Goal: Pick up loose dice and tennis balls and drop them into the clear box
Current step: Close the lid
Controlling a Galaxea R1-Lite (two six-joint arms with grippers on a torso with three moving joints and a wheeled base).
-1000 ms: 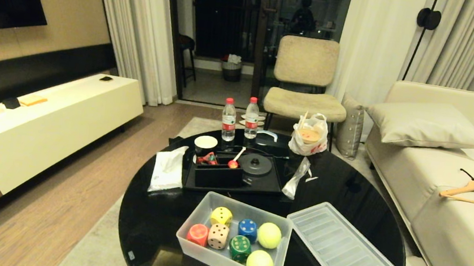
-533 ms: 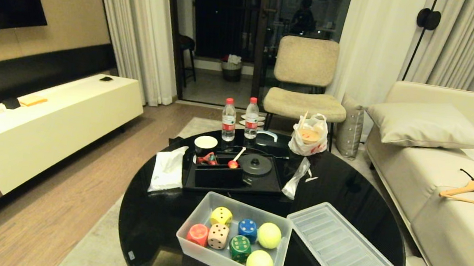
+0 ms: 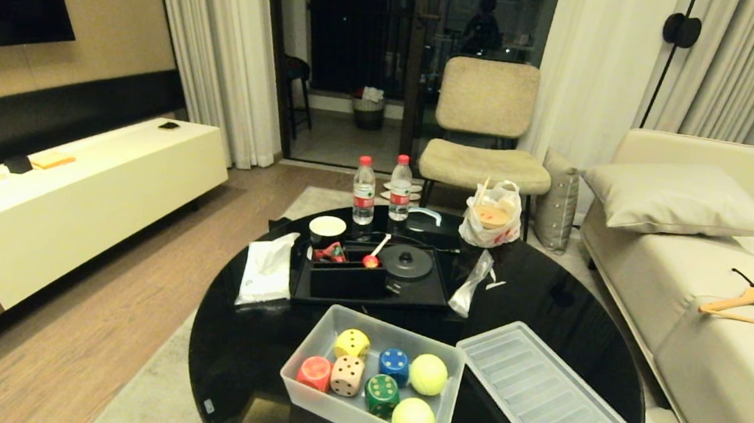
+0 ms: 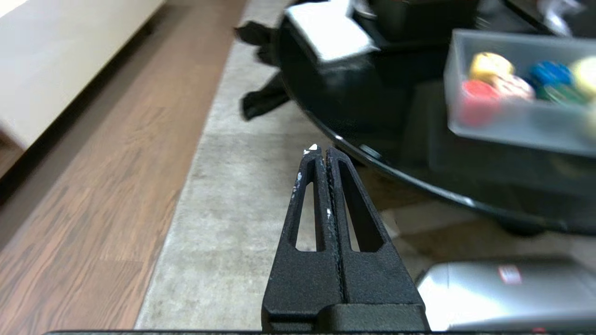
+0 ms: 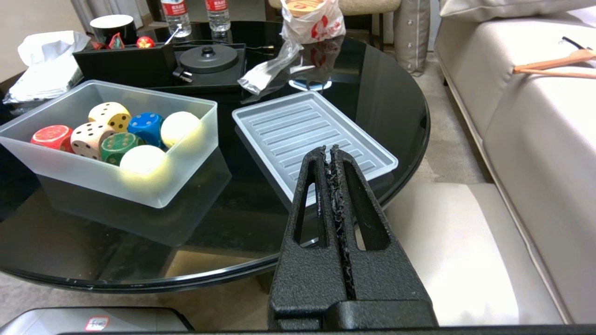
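On black round table (image 3: 249,359), inside clear box (image 3: 325,336): five dice (image 3: 347,375), both tennis balls (image 3: 428,374); lid (image 3: 543,398) flat beside it. Off the near edge, left gripper (image 4: 321,151) and right gripper (image 5: 328,151), fingers pressed together, empty.

Left gripper (image 4: 324,150): two matte black, rough-textured plastic fingers (image 4: 309,195), each a tapering wedge with a long triangular cut-out, joined at a broad black base block. Small white chips mark the tips and inner edges. Right gripper (image 5: 328,151): same black grainy build, with frayed, worn inner edges. Grey metallic base panel (image 4: 503,298) bearing a small red-and-white sticker (image 4: 510,274).
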